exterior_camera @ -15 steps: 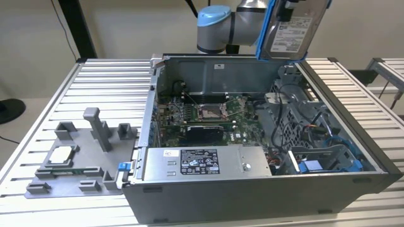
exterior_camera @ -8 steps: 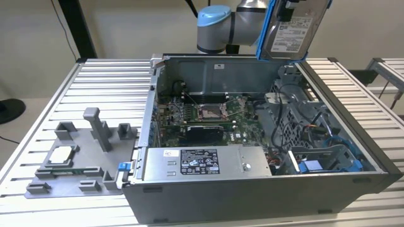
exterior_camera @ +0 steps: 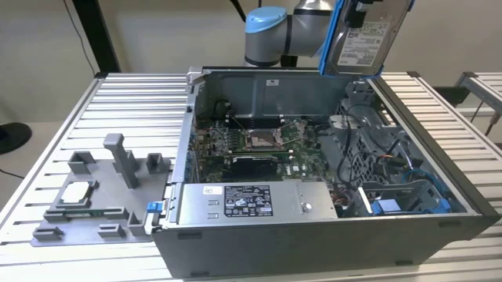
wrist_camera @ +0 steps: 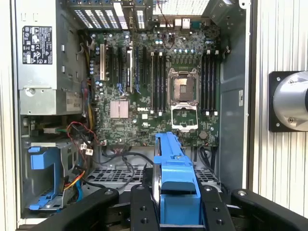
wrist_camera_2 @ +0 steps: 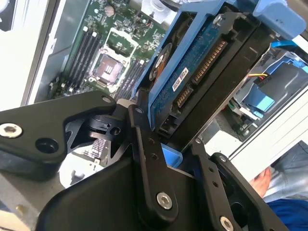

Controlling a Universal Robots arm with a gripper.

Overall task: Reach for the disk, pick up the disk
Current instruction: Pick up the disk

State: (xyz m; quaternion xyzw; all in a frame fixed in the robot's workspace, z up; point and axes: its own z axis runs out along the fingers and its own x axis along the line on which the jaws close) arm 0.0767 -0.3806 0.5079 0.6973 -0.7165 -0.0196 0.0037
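Holding disk (exterior_camera: pixel 367 35) aloft, hand (wrist_camera_2: pixel 166 139) is clamped on blue bracket, well above open computer case (exterior_camera: pixel 314 235). Pick-up step judged done; steady grip called for.

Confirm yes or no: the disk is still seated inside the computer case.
No: in the exterior view the disk hangs in the air above the open computer case, gripped by the gripper.
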